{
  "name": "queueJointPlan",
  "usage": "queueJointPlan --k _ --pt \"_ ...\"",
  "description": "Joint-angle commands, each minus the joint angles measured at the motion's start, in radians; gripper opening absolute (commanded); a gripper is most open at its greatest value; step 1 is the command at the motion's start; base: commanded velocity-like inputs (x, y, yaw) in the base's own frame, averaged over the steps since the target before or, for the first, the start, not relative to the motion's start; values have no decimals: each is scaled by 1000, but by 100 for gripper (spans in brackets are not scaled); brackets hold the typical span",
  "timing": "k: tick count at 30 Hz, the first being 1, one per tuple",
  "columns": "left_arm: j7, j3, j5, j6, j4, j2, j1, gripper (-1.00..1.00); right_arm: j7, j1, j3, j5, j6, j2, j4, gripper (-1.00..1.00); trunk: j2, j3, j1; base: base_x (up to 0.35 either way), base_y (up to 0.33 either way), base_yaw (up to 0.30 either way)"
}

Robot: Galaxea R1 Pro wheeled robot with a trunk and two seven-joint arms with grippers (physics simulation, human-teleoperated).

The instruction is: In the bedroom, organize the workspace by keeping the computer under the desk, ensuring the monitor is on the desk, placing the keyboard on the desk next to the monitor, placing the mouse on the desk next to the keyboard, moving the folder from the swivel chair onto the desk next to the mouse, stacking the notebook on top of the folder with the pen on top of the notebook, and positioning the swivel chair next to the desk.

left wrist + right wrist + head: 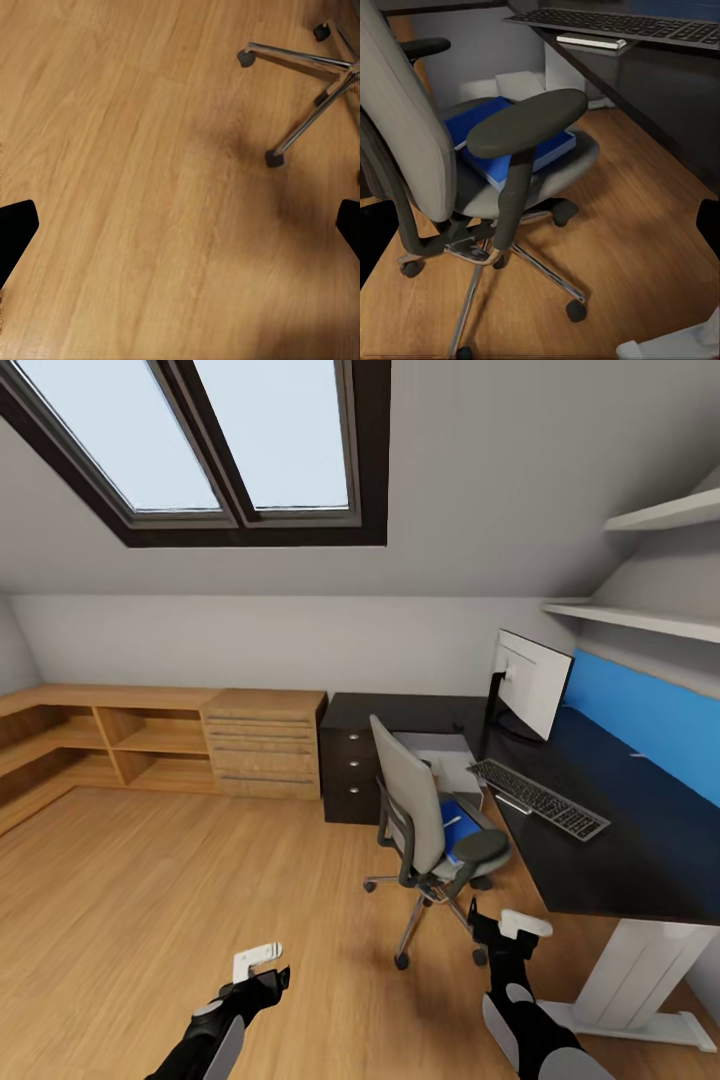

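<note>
Right claw [512, 928] near blue folder [521, 142]

The grey swivel chair [425, 830] stands right of center, the blue folder [458, 828] flat on its seat; monitor [530, 682] and keyboard [538, 798] rest on the black tabletop [640, 840] at right

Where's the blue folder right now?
The flat bright blue folder lies on the seat of the grey swivel chair, between its dark armrests, right of centre in the head view beside the glossy black desk.

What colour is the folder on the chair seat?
Bright blue folder; the right wrist view shows it best.
</note>
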Motion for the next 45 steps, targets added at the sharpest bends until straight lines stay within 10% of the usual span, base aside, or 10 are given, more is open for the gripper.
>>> queueJointPlan --k 1,19,38,45 --pt "5 1 10 -1 6 0 0 100 -2 -1 -2 2 -3 1 5 100 -8 -4 4 0 0 0" --pt "3 0 8 -340 223 -1 0 100 4 0 3 17 -20 -8 25 100 -134 -61 73 0 0 0" --pt "3 -8 5 -367 299 -6 0 100 -5 0 2 18 -18 -13 7 100 -267 -120 146 0 0 0" --pt "2 -11 4 -388 310 -4 0 100 -4 0 -1 7 5 -52 -1 100 -316 -142 173 0 0 0"
